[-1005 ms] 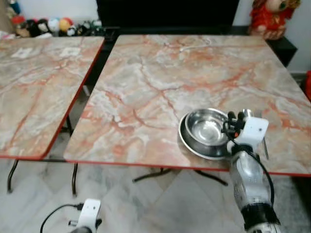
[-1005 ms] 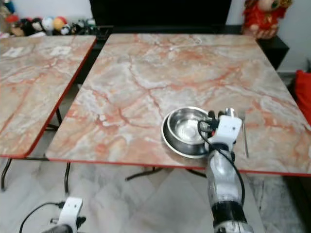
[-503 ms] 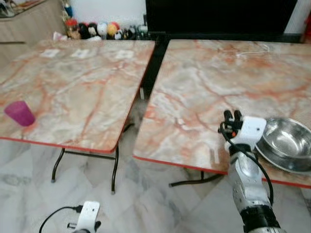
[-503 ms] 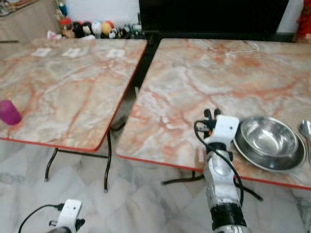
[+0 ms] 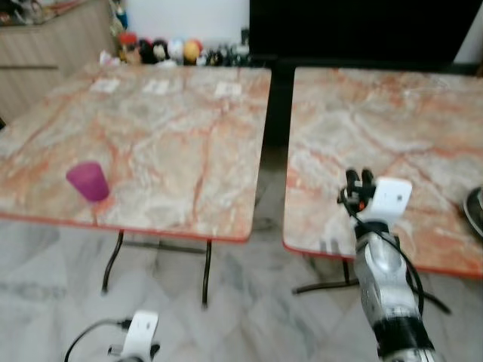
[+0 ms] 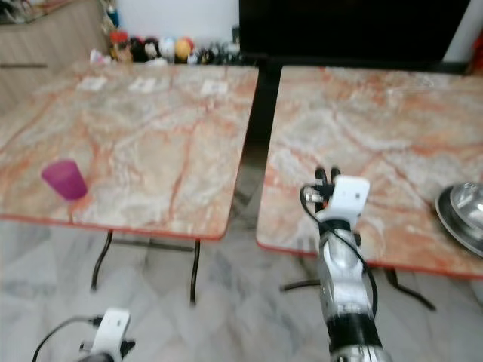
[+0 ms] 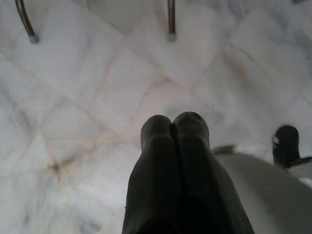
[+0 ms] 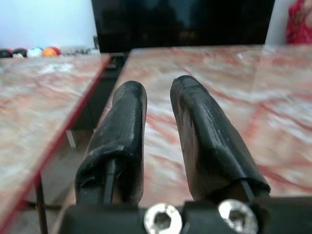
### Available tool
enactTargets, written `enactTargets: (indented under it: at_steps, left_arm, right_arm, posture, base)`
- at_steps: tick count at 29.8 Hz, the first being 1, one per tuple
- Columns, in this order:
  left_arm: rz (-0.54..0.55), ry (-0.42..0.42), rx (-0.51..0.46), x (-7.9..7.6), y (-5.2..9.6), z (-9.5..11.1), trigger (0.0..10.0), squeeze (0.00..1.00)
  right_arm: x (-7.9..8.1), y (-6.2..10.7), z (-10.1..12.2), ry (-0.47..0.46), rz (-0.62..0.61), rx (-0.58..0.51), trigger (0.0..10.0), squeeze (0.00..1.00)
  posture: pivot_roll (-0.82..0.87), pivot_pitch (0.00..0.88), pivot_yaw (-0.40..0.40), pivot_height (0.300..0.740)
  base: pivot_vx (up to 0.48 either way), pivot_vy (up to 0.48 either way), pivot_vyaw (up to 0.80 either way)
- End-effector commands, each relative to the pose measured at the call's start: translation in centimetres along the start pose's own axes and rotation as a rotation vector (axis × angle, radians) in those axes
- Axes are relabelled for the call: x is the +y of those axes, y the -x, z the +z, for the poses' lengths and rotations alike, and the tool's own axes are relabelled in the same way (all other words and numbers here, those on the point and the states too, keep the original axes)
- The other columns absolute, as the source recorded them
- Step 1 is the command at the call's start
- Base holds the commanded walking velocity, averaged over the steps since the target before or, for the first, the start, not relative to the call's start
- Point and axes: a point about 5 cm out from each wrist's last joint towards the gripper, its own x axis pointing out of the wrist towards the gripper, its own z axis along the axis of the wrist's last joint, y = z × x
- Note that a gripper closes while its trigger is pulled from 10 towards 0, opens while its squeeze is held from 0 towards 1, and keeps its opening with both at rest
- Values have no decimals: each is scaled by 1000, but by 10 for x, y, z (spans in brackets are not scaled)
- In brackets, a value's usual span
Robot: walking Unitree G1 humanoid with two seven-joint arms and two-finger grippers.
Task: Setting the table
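Note:
A purple cup stands upright near the front edge of the left marble table. A steel bowl on a plate sits at the front of the right marble table, cut by the picture's right edge. My right gripper is raised over the right table's front left corner, well apart from both. Its fingers stand a little apart, open, with nothing between them. My left gripper hangs low over the floor, shut and empty; its wrist shows at the bottom.
A narrow gap separates the two tables. Small white cards lie at the far side of the left table. Toys, a black cabinet and a wooden unit line the back. Thin table legs stand on the marble floor.
The view has swung left: the bowl has slid to the right edge and the purple cup on the left table has come further into view. Both grippers have moved, the right one also upward.

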Motion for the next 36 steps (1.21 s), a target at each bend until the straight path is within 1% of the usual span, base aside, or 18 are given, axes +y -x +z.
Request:
enactTargets:
  at_steps: [1,27,29,36]
  left_arm:
    - [19,3,22,7,2,-7,10000,0]
    - [32,16,14,8,2,-4,10000,0]
    - [33,17,14,8,2,-4,10000,0]
    - [38,14,13,9,2,-3,10000,0]
  right_arm:
    - [11,-1,3,-20,29,-12,10000,0]
    - [23,-5,4,-29,65,-2,10000,0]
    - [23,-5,4,-29,67,-2,10000,0]
    - [25,-6,4,-32,87,7,10000,0]
  posture:
    - [103,0,-7,740]
    - [124,13,-10,740]
    - [125,15,-11,740]
    - [127,26,-12,740]
  base:
    - [0,480,0]
    - [0,480,0]
    - [0,356,0]
    - [0,0,0]
